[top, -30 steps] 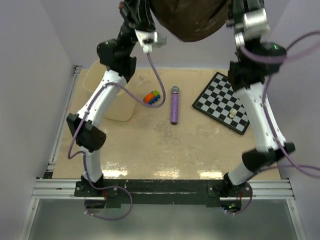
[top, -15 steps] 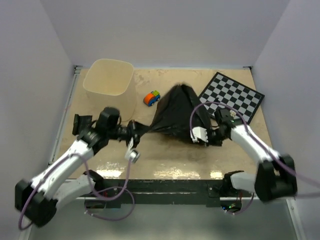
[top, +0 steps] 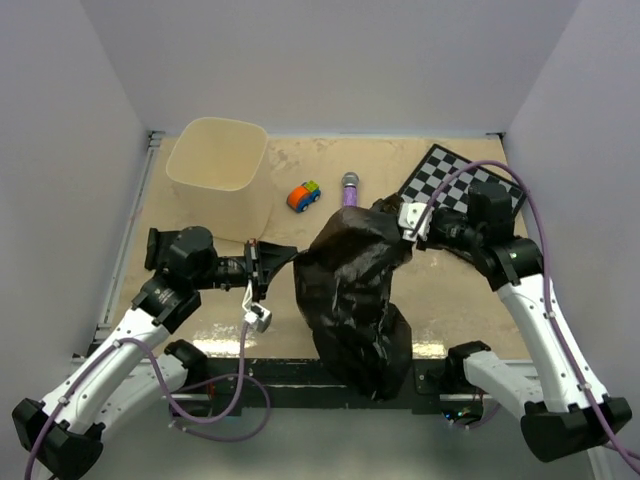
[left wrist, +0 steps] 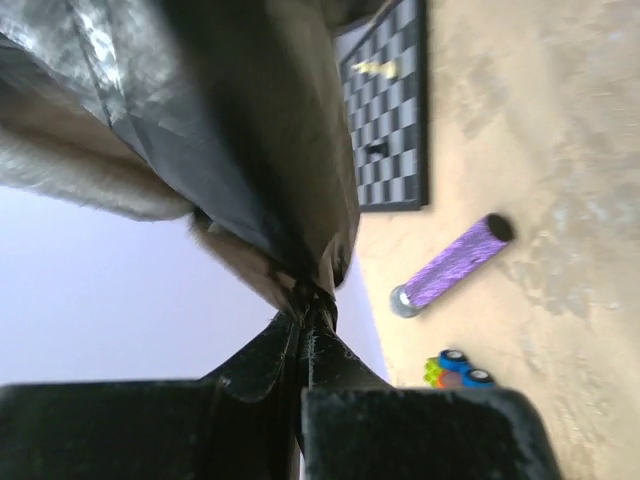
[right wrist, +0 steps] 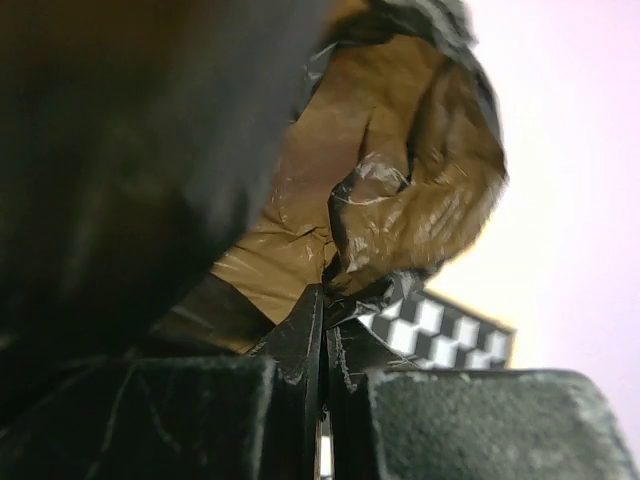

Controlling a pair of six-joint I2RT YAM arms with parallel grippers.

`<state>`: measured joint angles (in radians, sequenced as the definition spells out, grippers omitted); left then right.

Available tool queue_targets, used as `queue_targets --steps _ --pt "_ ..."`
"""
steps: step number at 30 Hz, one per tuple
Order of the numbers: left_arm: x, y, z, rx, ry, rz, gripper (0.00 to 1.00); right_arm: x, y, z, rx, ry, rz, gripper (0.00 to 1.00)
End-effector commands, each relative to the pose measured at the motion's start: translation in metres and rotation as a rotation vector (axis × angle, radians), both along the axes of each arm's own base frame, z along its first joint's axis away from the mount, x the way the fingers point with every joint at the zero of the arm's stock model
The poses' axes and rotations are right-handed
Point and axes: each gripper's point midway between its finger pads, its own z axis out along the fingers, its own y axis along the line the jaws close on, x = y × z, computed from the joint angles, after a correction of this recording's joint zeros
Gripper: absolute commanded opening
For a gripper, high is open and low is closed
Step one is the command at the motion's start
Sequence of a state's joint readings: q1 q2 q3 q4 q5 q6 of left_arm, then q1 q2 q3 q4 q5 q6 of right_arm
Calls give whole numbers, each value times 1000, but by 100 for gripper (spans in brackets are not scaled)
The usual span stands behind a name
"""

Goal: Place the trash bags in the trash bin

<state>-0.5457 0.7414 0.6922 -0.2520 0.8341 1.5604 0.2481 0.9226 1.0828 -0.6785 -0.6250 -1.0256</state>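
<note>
The left claw (top: pixel 283 258) is pressed together on a twisted corner of the trash bag (top: pixel 350 300); its wrist view shows the two fingers (left wrist: pixel 262 360) meeting with a thin pinch of dark film caught between the tips. The right claw (top: pixel 392 212) is likewise clamped on the bag at the far right corner, and its own camera shows the fingertips (right wrist: pixel 300 335) closed on a crumpled fold of the plastic, brownish where light comes through it

The bag hangs between the two claws as a glossy, crinkled dark mass in the middle of the scene, its top edge stretched from the left claw across to the right one. Its lower end covers the near edge of the table (top: pixel 450 300) in the overhead view. Whether it touches the table cannot be told

The trash bin (top: pixel 225 187) stands upright at the far left of the table, well apart from the bag, its mouth open and nothing dark inside it

Between the bin and the bag, farther back, a small orange, blue and green toy car (top: pixel 304 195) sits on the table. Just right of it a purple glittery cylinder (top: pixel 350 187) pokes out from behind the bag. A chequered board (top: pixel 445 175) lies at the far right, partly hidden by the right arm
</note>
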Motion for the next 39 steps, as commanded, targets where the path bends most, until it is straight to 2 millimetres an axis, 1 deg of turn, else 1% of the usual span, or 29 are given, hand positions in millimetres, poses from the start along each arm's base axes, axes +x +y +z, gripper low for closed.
queue_targets --steps 1,4,6,7,10,13,15,16,17,18,19,21,22,23,24,25,27,29,30,32,33,34,35,36,38,39 --pt "29 7 76 -253 -38 167 0 6 -3 58 172 -127 -109 0" --pt "54 14 115 -362 14 285 0 18 -9 82 229 -199 -180 0" --pt "70 18 134 -416 52 350 0 27 -13 99 281 -243 -231 0" --pt "78 23 143 -451 60 397 0 31 -15 106 303 -262 -252 0" --pt "96 28 163 -551 93 464 0 40 -18 134 373 -330 -289 0" --pt "103 29 176 -598 123 484 1 46 -16 151 406 -359 -285 0" --pt "105 27 179 -609 175 488 7 48 -13 158 434 -353 -276 0" --pt "104 25 185 -616 206 480 13 48 -10 160 444 -345 -268 0" --pt "103 22 185 -599 243 474 23 48 -9 163 463 -338 -265 0" --pt "101 19 180 -567 305 472 37 48 -8 167 483 -333 -262 0" --pt "96 13 175 -505 377 453 49 48 -7 177 528 -334 -269 0" --pt "79 1 164 -370 532 403 62 51 -12 197 626 -344 -310 0" --pt "68 -2 161 -326 611 378 71 56 -21 208 680 -363 -366 0" --pt "57 -4 157 -298 684 357 77 62 -28 217 724 -377 -414 0" --pt "46 -5 159 -298 736 334 84 67 -35 226 770 -394 -458 0" --pt "37 -5 162 -306 774 309 86 75 -38 229 800 -390 -489 0" --pt "25 -5 173 -338 794 272 89 83 -34 236 830 -381 -478 0" --pt "25 -4 184 -362 796 275 89 92 -30 238 839 -370 -473 0" --pt "30 -2 190 -382 787 296 90 97 -31 236 841 -363 -486 0" --pt "41 3 201 -433 771 352 91 106 -38 237 849 -371 -542 0" --pt "49 6 196 -443 767 394 91 115 -42 237 850 -368 -579 0" --pt "55 10 195 -454 751 431 91 117 -50 244 864 -387 -619 0" --pt "67 16 185 -474 748 496 91 123 -56 245 870 -397 -658 0" --pt "77 22 182 -524 746 550 91 124 -60 253 885 -418 -674 0" --pt "104 39 166 -621 759 710 91 127 -63 262 890 -444 -678 0" --pt "115 43 160 -652 781 770 89 129 -61 265 883 -445 -668 0"
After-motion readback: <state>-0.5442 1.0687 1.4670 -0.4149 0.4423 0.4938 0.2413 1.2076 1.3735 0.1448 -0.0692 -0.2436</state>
